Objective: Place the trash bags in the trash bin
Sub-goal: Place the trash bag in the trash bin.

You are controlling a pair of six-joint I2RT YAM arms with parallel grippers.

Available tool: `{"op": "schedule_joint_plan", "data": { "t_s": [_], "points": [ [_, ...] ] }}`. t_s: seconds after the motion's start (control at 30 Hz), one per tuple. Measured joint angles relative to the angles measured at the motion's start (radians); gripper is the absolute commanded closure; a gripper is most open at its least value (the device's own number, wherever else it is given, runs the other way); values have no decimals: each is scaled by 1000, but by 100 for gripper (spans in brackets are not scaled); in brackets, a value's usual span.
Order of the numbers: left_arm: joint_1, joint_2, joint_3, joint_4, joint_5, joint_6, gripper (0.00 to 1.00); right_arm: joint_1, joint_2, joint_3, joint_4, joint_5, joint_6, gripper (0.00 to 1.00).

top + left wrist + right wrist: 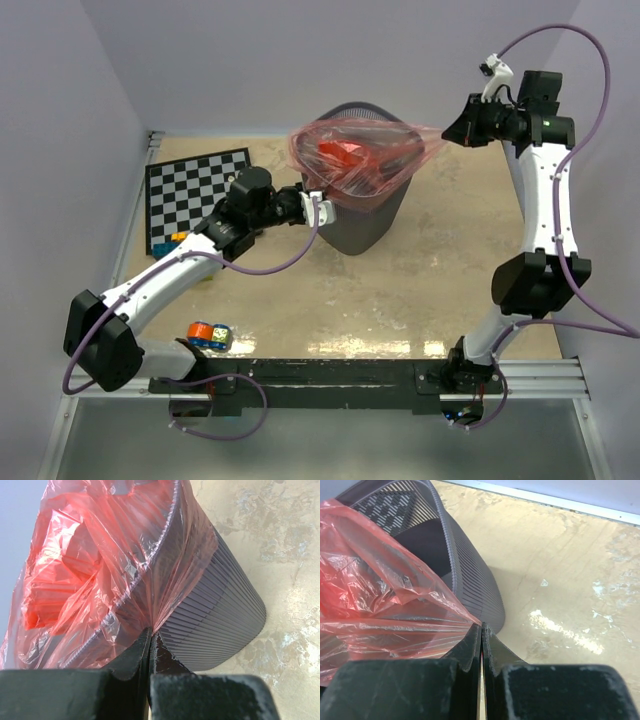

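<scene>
The dark grey mesh trash bin point(362, 222) stands upright at the middle back of the table. A thin red-orange trash bag point(355, 155) is stretched over its mouth, sagging inside. My left gripper point(322, 208) is shut on the bag's edge at the bin's near-left rim; the film point(125, 560) drapes over the rim point(165, 545) and runs down the bin's wall point(220, 615) into my fingertips point(150, 632). My right gripper point(452, 130) is shut on the bag's right edge, held out beyond the bin's right side, pulling the film point(380, 610) taut above the bin point(470, 580).
A black-and-white checkerboard point(195, 195) lies at the left back, with small coloured blocks point(172, 243) at its near edge. A small blue and orange toy point(208, 335) sits near the left arm's base. White walls close the table's left, back and right sides.
</scene>
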Motion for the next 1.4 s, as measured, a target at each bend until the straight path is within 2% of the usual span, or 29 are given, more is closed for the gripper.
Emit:
{"op": "schedule_joint_plan", "data": {
  "t_s": [0.27,0.57,0.73,0.77,0.87,0.93,1.03,1.13,1.23,1.33,1.4],
  "points": [
    [-5,15,0,7,-20,6,100,5,57,-5,10,21,-9,100],
    [-5,31,-15,19,-73,-21,100,5,211,-33,7,3,-1,100],
    [-3,34,-27,35,-122,-57,79,5,211,-64,23,-46,5,100],
    [0,35,-27,37,-132,-66,75,5,206,-76,29,-51,7,98],
    [25,44,-27,31,-146,-93,55,3,196,-103,29,-64,11,78],
    [61,50,-23,-1,-141,-118,50,2,192,-107,25,-64,5,67],
    [156,46,-22,-66,-91,-153,44,-1,182,-107,13,-53,-23,55],
    [238,5,-27,-129,-36,-160,38,-9,179,-57,-37,-42,-74,49],
    [283,-89,-31,-178,21,-177,32,-21,187,76,-120,-40,-139,47],
    [292,-147,23,-185,71,-267,28,-32,193,241,-157,-53,-194,43],
    [292,-127,108,-158,79,-358,28,-39,174,270,-128,-83,-195,39]
  ]
}}
